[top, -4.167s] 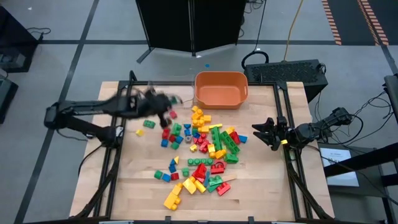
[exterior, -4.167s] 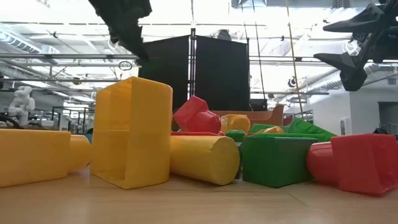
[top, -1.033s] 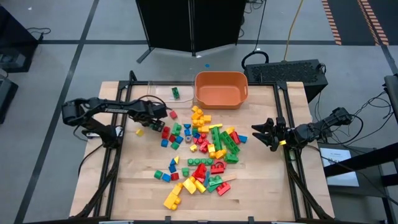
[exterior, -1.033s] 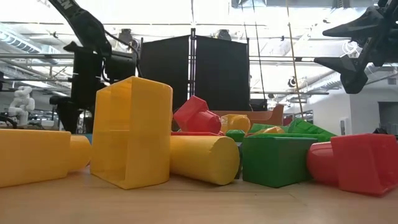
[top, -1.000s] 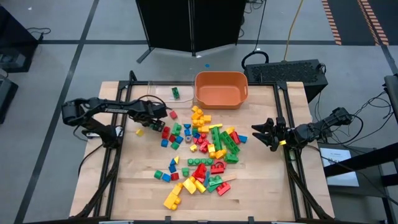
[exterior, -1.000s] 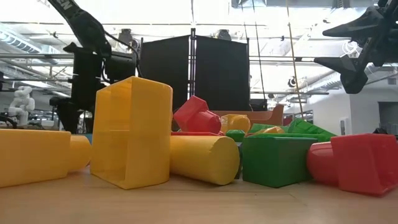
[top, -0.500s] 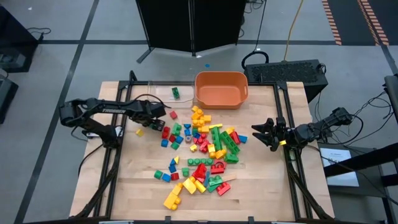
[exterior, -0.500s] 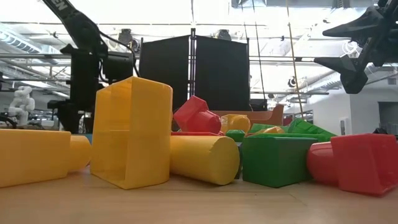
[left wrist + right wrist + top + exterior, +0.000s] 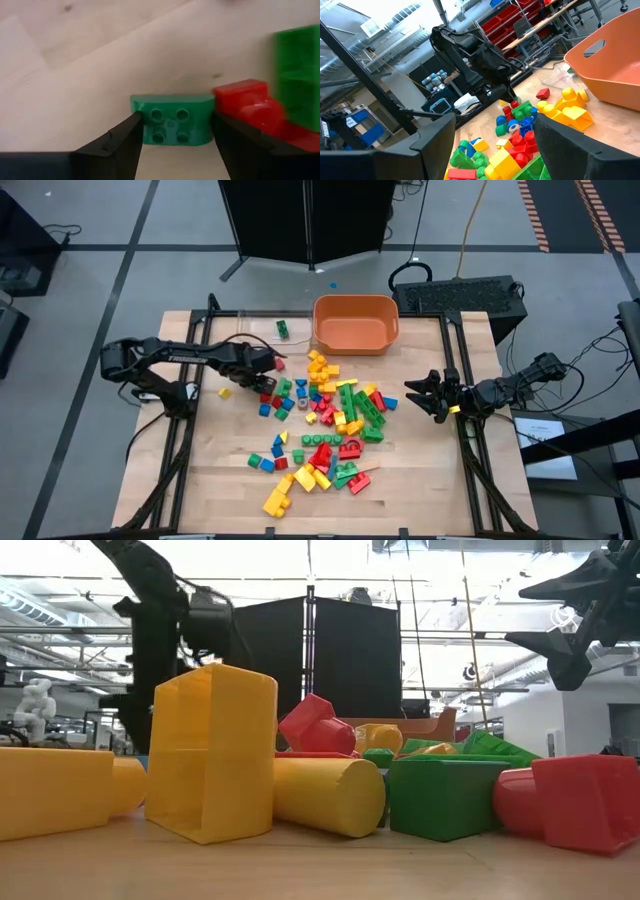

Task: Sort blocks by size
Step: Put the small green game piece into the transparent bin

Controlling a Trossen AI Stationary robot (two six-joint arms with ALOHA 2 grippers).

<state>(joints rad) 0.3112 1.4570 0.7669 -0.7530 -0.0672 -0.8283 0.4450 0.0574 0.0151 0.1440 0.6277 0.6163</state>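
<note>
The blocks (image 9: 325,420) lie in a loose red, yellow, green and blue heap on the middle of the wooden table. My left gripper (image 9: 268,370) points down at the heap's far left edge, closing on a small green four-stud block (image 9: 172,120). A red block (image 9: 250,107) lies right beside that block. In the high view the gripper hides it. My right gripper (image 9: 415,395) waits open and level at the table's right side, holding nothing. My left gripper is closing on the green block's two short ends (image 9: 141,122) with its two fingers, coming from above and pointing down. The studs face up toward the wrist and the block sits level. Whether it is clear of the table I cannot tell.
An orange tub (image 9: 356,323) stands at the far edge. One green block (image 9: 283,330) lies alone left of the tub, and a small yellow one (image 9: 225,392) near the left arm. In the low view, big yellow blocks (image 9: 210,755) fill the foreground.
My left gripper has moved down, closer to the heap. My right arm has kept still.
</note>
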